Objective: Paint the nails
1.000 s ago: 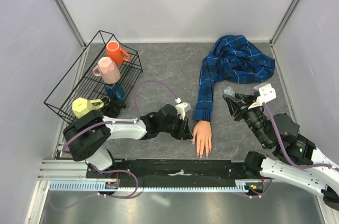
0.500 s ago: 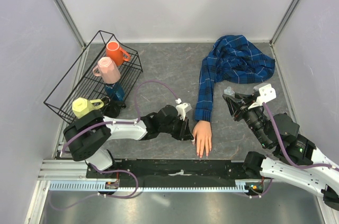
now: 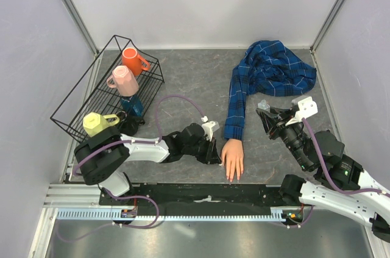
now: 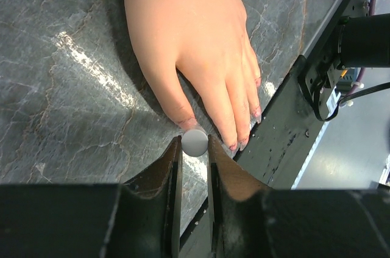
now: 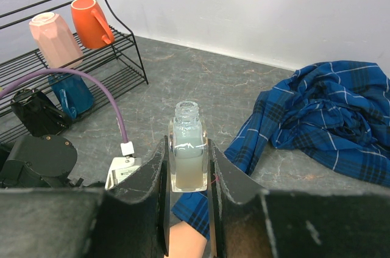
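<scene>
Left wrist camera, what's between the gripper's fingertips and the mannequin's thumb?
Left wrist view: only a small round grey-white cap, pinched in the left gripper, right at the thumb tip of the mannequin hand.

Black-and-white arms (image 3: 145, 149), purple cables (image 3: 177, 96)

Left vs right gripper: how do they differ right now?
Left gripper pinches a white cap, low at the hand's thumb tip. Right gripper holds an uncapped clear bottle upright, beside the sleeve. Both are shut on their item.
</scene>
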Controlling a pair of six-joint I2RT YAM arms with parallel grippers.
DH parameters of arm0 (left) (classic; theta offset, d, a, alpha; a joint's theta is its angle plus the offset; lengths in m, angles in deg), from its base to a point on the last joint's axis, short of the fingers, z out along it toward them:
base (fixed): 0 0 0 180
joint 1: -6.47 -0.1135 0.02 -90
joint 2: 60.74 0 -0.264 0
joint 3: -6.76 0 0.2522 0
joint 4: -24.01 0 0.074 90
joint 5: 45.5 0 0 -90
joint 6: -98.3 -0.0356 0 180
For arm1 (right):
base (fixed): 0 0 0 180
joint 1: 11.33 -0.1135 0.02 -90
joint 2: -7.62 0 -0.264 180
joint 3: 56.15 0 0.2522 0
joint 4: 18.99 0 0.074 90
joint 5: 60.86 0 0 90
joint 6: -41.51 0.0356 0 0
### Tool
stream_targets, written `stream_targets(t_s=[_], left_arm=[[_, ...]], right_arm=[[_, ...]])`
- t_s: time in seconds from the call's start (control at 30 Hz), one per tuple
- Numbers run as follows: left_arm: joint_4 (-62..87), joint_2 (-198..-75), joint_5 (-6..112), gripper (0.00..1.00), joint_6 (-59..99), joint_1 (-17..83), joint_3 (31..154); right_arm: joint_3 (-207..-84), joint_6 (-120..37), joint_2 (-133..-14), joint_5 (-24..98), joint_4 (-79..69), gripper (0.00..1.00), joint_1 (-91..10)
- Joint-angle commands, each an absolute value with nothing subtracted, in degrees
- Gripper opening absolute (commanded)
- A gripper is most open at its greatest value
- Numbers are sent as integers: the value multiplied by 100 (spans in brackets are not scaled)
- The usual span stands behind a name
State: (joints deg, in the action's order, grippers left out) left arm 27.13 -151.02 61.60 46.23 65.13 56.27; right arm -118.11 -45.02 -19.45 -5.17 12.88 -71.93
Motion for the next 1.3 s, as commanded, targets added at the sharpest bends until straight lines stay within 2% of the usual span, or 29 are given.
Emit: stream_targets(t_s=[0.0, 0.4, 0.83, 1.03, 1.27], left_arm=[[2976, -15074, 6234, 2, 4741, 6554, 5612], [2722, -14715, 5953, 2, 4574, 6545, 5788], [1096, -12800, 5303, 2, 4108, 6466, 6306], [120, -11692, 5354, 2, 3686, 6317, 7149], [-556, -11594, 6224, 2, 3221, 6202, 8959]], right_arm=[[-11799, -4436, -1910, -479, 1174, 0, -7197], [-11798, -4427, -1919, -479, 1174, 0, -7189], [-11851, -4436, -2226, -330, 1165, 0, -7197], [-11886, -4471, -2490, 399, 1112, 0, -7197], [-12176, -4620, -3087, 2534, 980, 0, -7197]])
